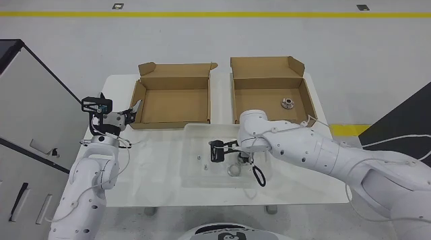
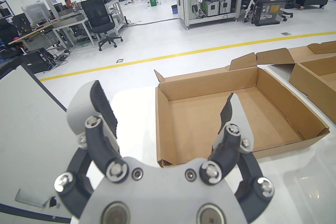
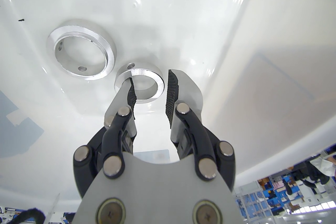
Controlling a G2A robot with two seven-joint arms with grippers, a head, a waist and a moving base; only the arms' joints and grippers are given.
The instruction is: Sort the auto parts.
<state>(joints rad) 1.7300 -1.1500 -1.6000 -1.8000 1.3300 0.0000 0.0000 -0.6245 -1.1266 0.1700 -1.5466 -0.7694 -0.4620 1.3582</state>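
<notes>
The small metal ring lies flat on the floor of the white tray, which sits mid-table toward the near edge of the table. The right gripper is down over this ring with its jaws partly spread. One fingertip overlaps the ring's bore and hides part of its wall, and the other stands just outside the opposite wall. Whether either pad touches the metal cannot be determined. A larger metal ring lies just beside the small one, with threaded holes in its wall. In the top view the larger ring shows clear of the right arm's wrist; two specks elsewhere in the tray are too small to identify. The left cardboard box and the right cardboard box stand side by side along the table's far edge, flaps raised. The right cardboard box holds one round metal part toward its right wall, its detail unclear. The left gripper hangs near the table's far left corner, just beside the left cardboard box, jaws spread wide. Its wrist view looks across that box's interior and cuts the right cardboard box off at the frame edge.
</notes>
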